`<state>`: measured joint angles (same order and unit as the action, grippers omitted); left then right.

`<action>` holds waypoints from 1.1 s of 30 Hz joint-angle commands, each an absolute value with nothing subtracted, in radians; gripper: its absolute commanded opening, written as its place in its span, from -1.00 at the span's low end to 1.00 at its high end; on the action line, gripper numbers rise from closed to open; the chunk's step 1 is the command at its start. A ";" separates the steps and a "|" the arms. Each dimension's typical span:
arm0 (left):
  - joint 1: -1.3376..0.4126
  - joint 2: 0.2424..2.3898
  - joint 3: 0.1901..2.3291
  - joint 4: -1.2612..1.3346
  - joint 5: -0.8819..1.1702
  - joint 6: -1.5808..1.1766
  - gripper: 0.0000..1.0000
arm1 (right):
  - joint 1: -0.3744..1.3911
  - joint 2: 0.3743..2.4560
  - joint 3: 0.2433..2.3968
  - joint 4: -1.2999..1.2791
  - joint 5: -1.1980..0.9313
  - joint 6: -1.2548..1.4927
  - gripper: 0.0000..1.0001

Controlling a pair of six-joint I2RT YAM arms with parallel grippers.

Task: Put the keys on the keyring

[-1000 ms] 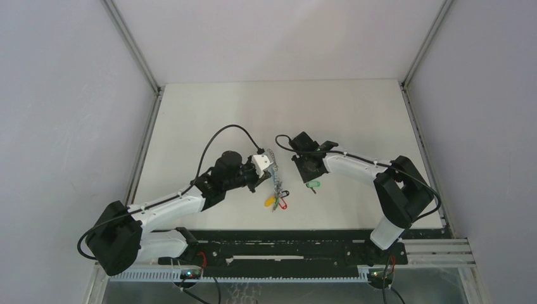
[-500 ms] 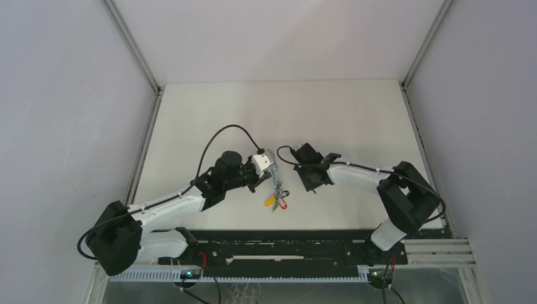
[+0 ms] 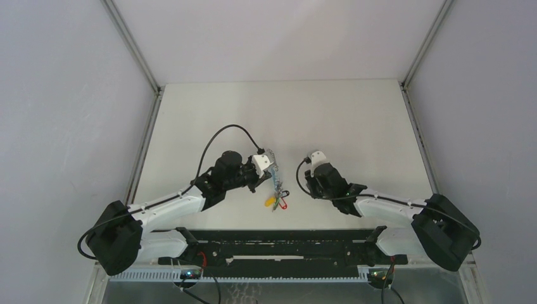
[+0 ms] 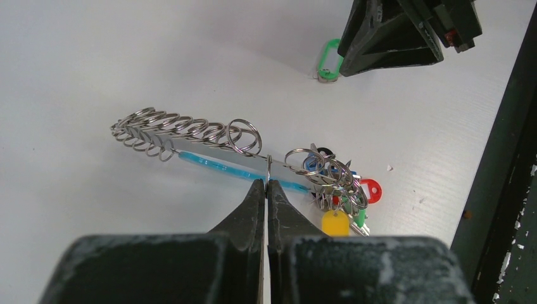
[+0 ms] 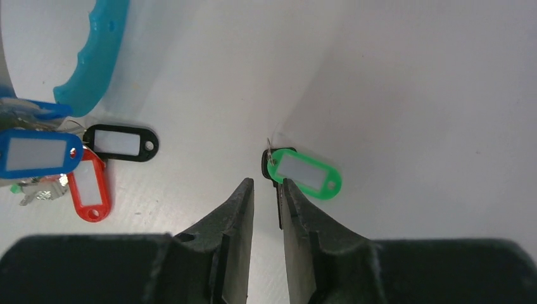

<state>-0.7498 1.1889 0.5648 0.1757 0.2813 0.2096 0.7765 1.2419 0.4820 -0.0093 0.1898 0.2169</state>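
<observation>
The keyring [image 4: 209, 166] is a blue band with a chain of silver rings; it also shows in the top view [image 3: 274, 174]. My left gripper [image 4: 266, 182] is shut on one small ring of it, holding it just above the table [image 3: 269, 168]. Red, blue and black tagged keys and the yellow-tagged key [image 4: 335, 222] hang in a bunch at its near end. The green-tagged key [image 5: 304, 173] lies on the table, apart from the keyring. My right gripper [image 5: 268, 183] is narrowly open just above it, the key's blade lying along the inner edge of the right finger [image 5: 297, 209]. In the top view the right gripper [image 3: 310, 185] hides the green key.
The blue band's curve [image 5: 95, 57] and the black [image 5: 120, 142], blue [image 5: 38, 153] and red [image 5: 88, 187] tags lie left of the right gripper. A dark rail [image 3: 278, 244] runs along the table's near edge. Grey walls enclose the white table [image 3: 285, 114].
The right arm moved a little and turned its gripper above the green key and now covers it. The left arm and the keyring stayed still.
</observation>
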 commanded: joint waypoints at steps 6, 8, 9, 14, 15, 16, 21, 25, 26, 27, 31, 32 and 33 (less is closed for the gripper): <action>-0.750 1.192 0.607 0.177 0.299 0.202 -1.00 | 0.784 1.191 0.270 0.479 0.224 0.173 -0.56; -0.750 1.193 0.607 0.177 0.301 0.201 -1.00 | 0.782 1.187 0.249 0.518 0.219 0.161 -0.56; -0.750 1.192 0.607 0.177 0.302 0.201 -1.00 | 0.782 1.185 0.233 0.541 0.209 0.154 -0.56; -0.750 1.189 0.606 0.176 0.301 0.201 -1.00 | 0.782 1.198 0.212 0.601 0.187 0.115 -0.55; -0.750 1.189 0.607 0.177 0.302 0.202 -1.00 | 0.782 1.204 0.213 0.603 0.190 0.110 -0.55; -0.750 1.190 0.607 0.176 0.302 0.201 -1.00 | 0.781 1.211 0.215 0.608 0.193 0.107 -0.56; -0.750 1.191 0.608 0.178 0.304 0.200 -1.00 | 0.776 1.246 0.224 0.626 0.191 0.098 -0.58; -0.750 1.190 0.607 0.178 0.304 0.200 -1.00 | 0.776 1.278 0.234 0.633 0.186 0.098 -0.62; -0.751 1.190 0.607 0.178 0.304 0.201 -1.00 | 0.776 1.286 0.238 0.632 0.184 0.099 -0.63; -0.751 1.190 0.607 0.178 0.304 0.200 -1.00 | 0.776 1.296 0.239 0.634 0.184 0.100 -0.64; -0.750 1.192 0.607 0.177 0.305 0.200 -1.00 | 0.776 1.328 0.244 0.650 0.178 0.100 -0.67; -0.751 1.191 0.607 0.178 0.305 0.199 -1.00 | 0.776 1.333 0.246 0.652 0.179 0.099 -0.67; -0.750 1.193 0.607 0.178 0.305 0.200 -1.00 | 0.776 1.338 0.247 0.654 0.178 0.098 -0.68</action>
<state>-0.7498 1.1896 0.5648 0.1764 0.2920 0.2092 0.7788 1.3212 0.2115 0.5926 0.1894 0.1104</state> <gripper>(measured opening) 0.009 0.166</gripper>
